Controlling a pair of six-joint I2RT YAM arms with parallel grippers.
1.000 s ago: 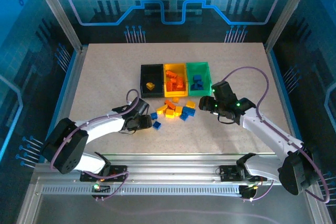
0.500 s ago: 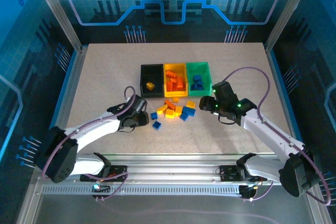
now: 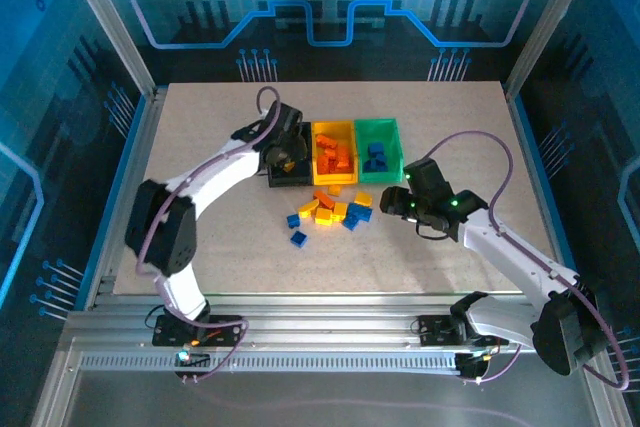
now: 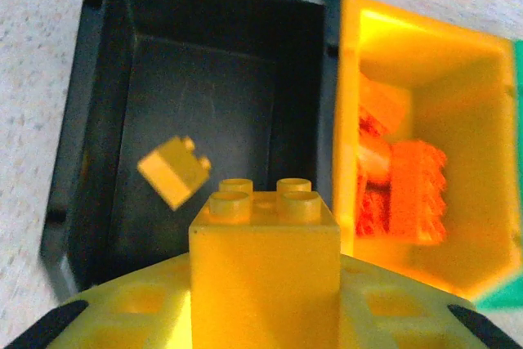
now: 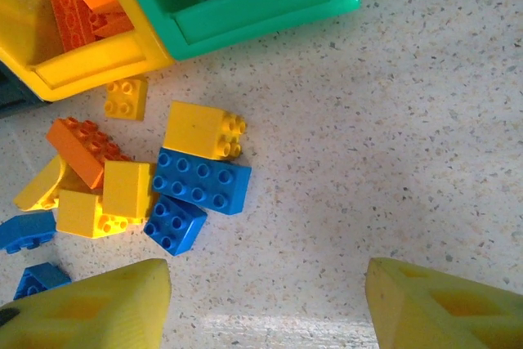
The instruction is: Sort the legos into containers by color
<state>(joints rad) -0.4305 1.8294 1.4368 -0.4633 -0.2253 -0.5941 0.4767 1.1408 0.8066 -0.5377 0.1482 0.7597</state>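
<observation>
Right gripper (image 5: 267, 288), jaws spread and empty, hovers over the near right side of the loose legos (image 3: 330, 212) at mid-worktop, and has barely moved in the last second. Past the pile, toward the far edge, the left gripper (image 3: 285, 152) has made the news. A second ago it sat low at the pile's left side with its jaws wider. Now it is pinching a yellow brick (image 4: 265, 259), studs up, above the black bin (image 4: 82, 161), where one yellow piece (image 4: 174, 171) already lies. Release looks like the next step, which would leave one brick fewer to sort. Beside the black bin, the yellow bin (image 4: 482, 161) holds orange bricks (image 4: 413, 190) and the green bin (image 5: 261, 6) holds blue bricks (image 3: 376, 157). No brand, label or lettering can be read on bricks, bins or arms.
</observation>
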